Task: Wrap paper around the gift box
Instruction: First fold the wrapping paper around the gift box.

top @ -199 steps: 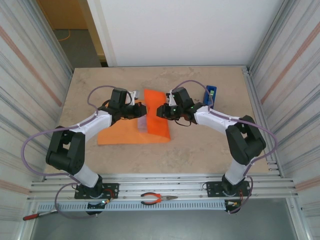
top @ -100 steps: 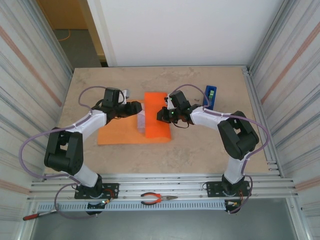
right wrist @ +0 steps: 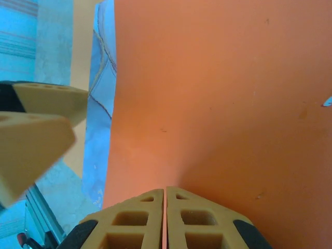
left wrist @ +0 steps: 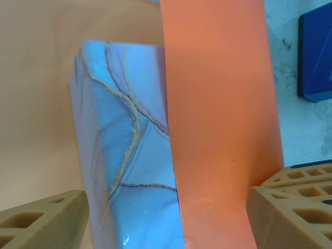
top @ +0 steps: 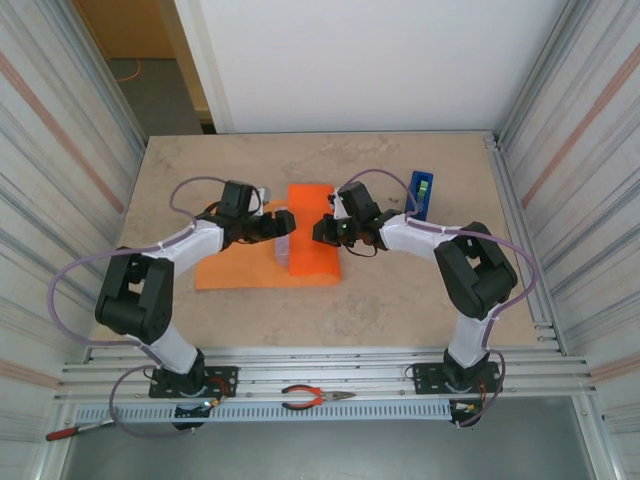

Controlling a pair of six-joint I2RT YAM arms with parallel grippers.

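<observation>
the paper (top: 240,270) lies on the table (top: 200,170), draped over the gift box (top: 285,250). my left gripper (top: 284,222) sits left of the box, my right gripper (top: 322,227) right of it, and the tape dispenser (top: 421,192) farther right.

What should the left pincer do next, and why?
Probably close the left pincer, pinning the paper against the box. It is open astride both, the right pincer is shut on the paper, and part of the box is bare.

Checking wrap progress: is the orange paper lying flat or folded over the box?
Folded: paper arches over the box, one strip bare.
</observation>
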